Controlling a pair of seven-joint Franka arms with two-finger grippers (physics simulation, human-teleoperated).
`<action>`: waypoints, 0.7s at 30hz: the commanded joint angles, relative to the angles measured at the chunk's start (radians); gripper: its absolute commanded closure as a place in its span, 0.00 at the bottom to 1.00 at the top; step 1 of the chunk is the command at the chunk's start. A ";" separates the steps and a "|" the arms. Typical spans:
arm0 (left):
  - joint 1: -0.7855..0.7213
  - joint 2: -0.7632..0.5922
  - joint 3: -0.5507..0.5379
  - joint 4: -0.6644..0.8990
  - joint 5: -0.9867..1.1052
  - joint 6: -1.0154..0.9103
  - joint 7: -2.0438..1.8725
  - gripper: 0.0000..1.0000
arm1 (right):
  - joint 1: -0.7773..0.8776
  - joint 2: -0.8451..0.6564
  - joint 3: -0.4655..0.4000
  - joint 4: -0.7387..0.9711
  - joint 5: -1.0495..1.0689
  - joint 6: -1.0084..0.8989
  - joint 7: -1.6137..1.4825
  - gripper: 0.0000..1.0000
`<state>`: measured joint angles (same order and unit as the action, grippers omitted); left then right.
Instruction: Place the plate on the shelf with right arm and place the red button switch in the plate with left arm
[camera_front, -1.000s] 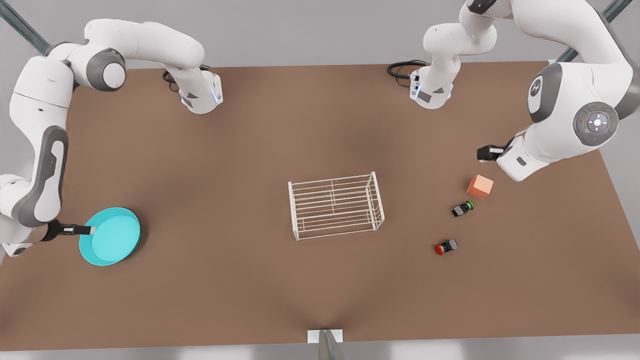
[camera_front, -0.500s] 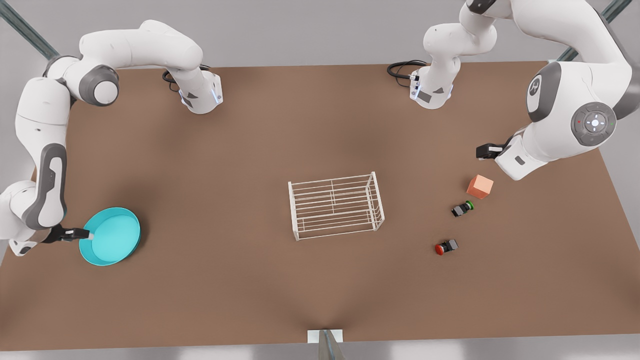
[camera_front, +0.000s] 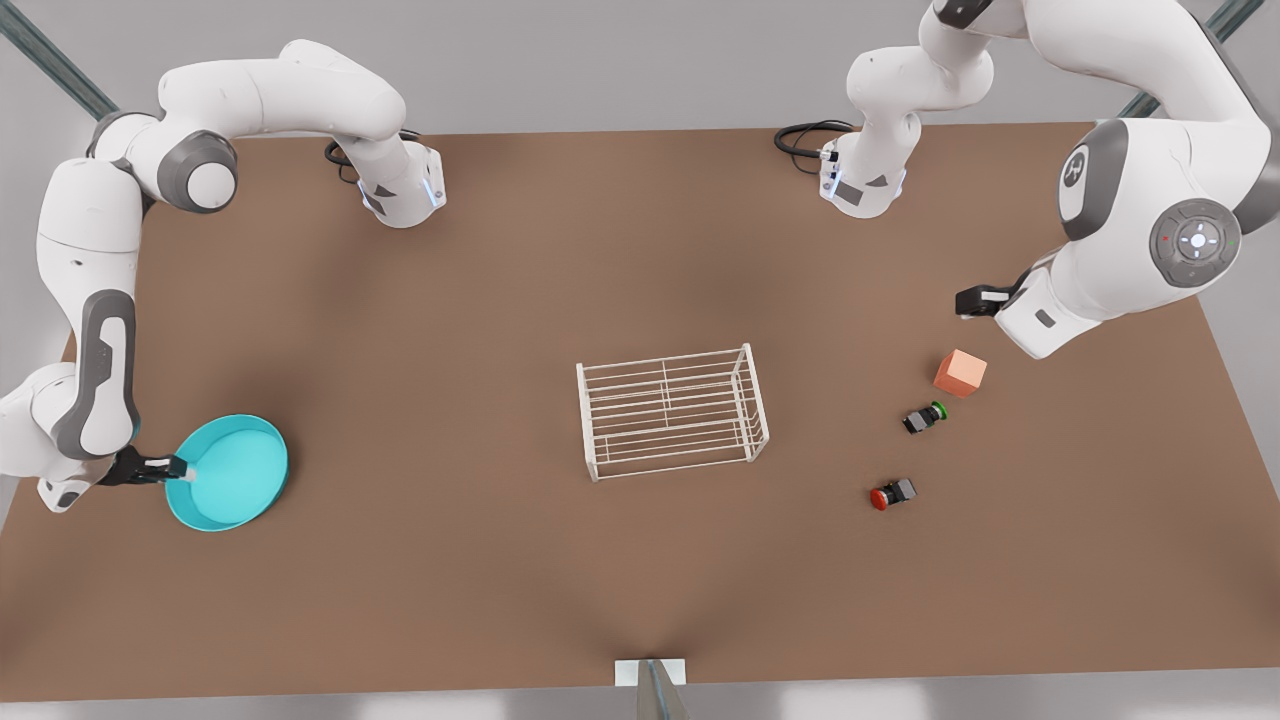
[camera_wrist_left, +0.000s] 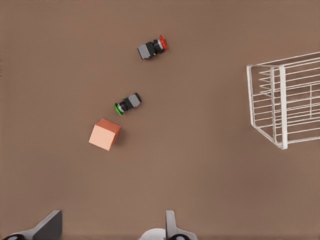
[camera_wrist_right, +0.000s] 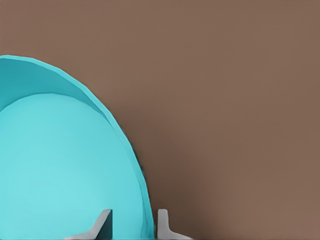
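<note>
The cyan plate lies on the brown table at the front view's left. My right gripper is shut on its rim at that side; in the right wrist view one finger sits inside the plate and the other outside, right gripper straddling the rim. The white wire shelf stands mid-table, with nothing on it. The red button switch lies on its side to the shelf's right. My left gripper hovers open above the table, beyond the switch; its fingers stand wide apart.
A green-capped switch and an orange cube lie between the red switch and the left gripper. The left wrist view shows the shelf, green switch and cube. The plate sits near the table's left edge.
My right gripper drew back to the plate's rim and closed on it; the plate then shifted slightly toward the front view's right. The left arm barely moved.
</note>
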<state>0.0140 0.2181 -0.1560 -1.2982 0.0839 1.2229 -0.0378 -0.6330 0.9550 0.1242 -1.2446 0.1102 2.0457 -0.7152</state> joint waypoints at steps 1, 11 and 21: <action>-0.002 0.000 0.000 0.000 0.000 -0.002 -0.022 0.00 | -0.004 -0.001 0.000 0.001 0.003 -0.001 -0.121 0.57; -0.003 0.000 0.001 0.000 0.022 0.000 -0.022 0.00 | 0.003 -0.038 0.009 0.020 -0.003 -0.073 -0.174 0.79; 0.004 0.000 0.004 -0.001 0.020 -0.014 -0.027 0.00 | 0.015 -0.114 0.368 0.051 -0.001 -0.349 -0.078 0.79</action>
<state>0.0184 0.2190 -0.1515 -1.2992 0.1022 1.2171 -0.0554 -0.6183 0.8432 0.4615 -1.1961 0.1117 1.8151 -0.8292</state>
